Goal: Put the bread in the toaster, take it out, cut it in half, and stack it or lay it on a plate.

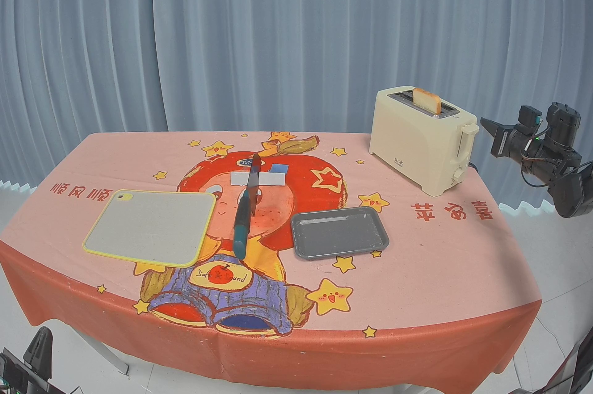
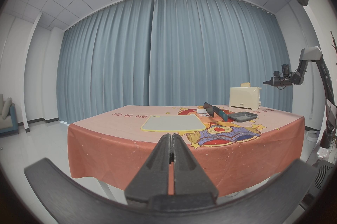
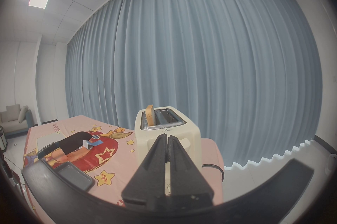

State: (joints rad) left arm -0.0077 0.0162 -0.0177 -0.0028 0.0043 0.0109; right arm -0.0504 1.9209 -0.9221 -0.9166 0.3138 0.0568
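A slice of bread (image 1: 427, 100) stands upright in the near slot of the cream toaster (image 1: 423, 139) at the table's back right. My right gripper (image 1: 487, 123) hangs shut in the air just right of the toaster, off the table's edge; in the right wrist view it (image 3: 167, 138) points at the toaster (image 3: 168, 130) and the bread (image 3: 150, 115). A knife (image 1: 246, 210) with a teal handle lies mid-table, its blade resting on a white block (image 1: 259, 178). The grey plate (image 1: 338, 232) is to its right. My left gripper (image 2: 172, 138) is shut, low in front of the table.
A grey cutting board (image 1: 151, 226) with a yellow rim lies at the table's left. A small blue piece (image 1: 279, 168) sits by the white block. The table has an orange printed cloth (image 1: 432, 272), and blue curtains hang behind it.
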